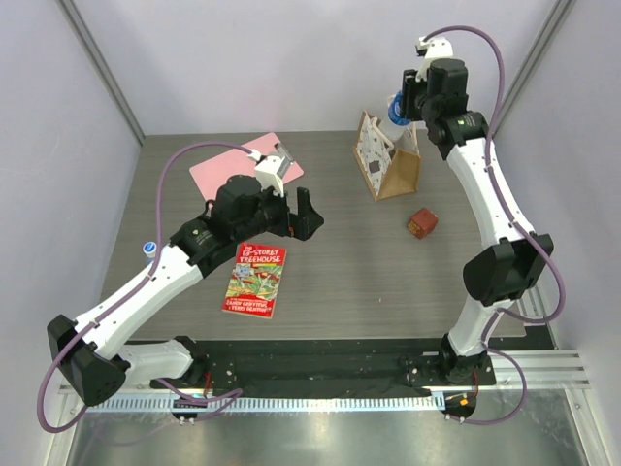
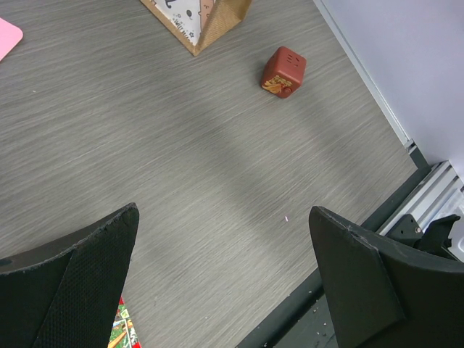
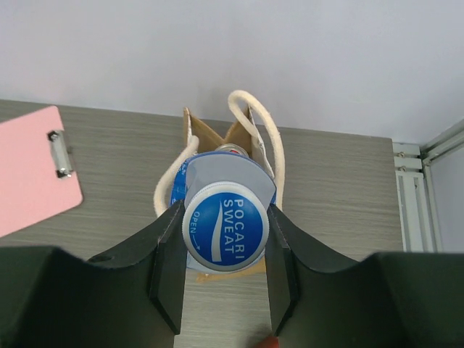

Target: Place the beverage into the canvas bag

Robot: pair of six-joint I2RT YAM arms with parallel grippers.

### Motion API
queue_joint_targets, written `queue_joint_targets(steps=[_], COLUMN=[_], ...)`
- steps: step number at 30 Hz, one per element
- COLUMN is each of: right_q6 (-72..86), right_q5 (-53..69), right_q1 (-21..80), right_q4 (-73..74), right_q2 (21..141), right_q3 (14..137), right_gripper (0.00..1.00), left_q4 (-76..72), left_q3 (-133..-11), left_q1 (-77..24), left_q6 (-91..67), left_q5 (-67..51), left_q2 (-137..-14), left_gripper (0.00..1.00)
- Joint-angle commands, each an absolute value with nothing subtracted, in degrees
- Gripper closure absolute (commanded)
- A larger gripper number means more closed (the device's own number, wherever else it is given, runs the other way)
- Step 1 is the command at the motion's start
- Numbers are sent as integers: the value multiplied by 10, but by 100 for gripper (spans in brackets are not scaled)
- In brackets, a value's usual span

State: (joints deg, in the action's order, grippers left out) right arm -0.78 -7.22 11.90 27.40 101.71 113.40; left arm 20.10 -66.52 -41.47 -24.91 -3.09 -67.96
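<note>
The canvas bag (image 1: 390, 163) stands upright at the back right of the table, tan with a white dotted side panel and cream loop handles (image 3: 255, 136). My right gripper (image 3: 224, 270) is shut on the beverage (image 3: 225, 225), a blue Pocari Sweat bottle with a white-rimmed cap, and holds it upright directly above the bag's open mouth (image 3: 217, 141). In the top view the bottle (image 1: 399, 110) shows blue just above the bag. My left gripper (image 2: 225, 275) is open and empty over bare table, left of centre (image 1: 303, 216).
A small red-brown cube (image 1: 421, 223) lies right of centre, near the bag. A red storybook (image 1: 255, 279) lies by the left arm. A pink clipboard (image 1: 245, 165) lies at the back left. The grey wall stands close behind the bag.
</note>
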Motion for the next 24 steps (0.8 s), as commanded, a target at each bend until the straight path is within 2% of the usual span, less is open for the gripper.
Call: queue_joint_targets(steps=[1, 9, 24], right_q6=[-48, -66, -50], right_q5=[-99, -108, -89], right_q1=[120, 123, 133], right_q4=[132, 110, 116], right_q2=[1005, 1037, 1057], right_q3=[1151, 1123, 1144], right_gripper=[99, 99, 99], left_q4=[189, 188, 189], left_q3=[-686, -685, -686], left_q1=[-413, -412, -413], left_q6=[-247, -244, -244], left_q5=[-38, -31, -35], left_q2=[-670, -668, -674], left_gripper=[0, 0, 1])
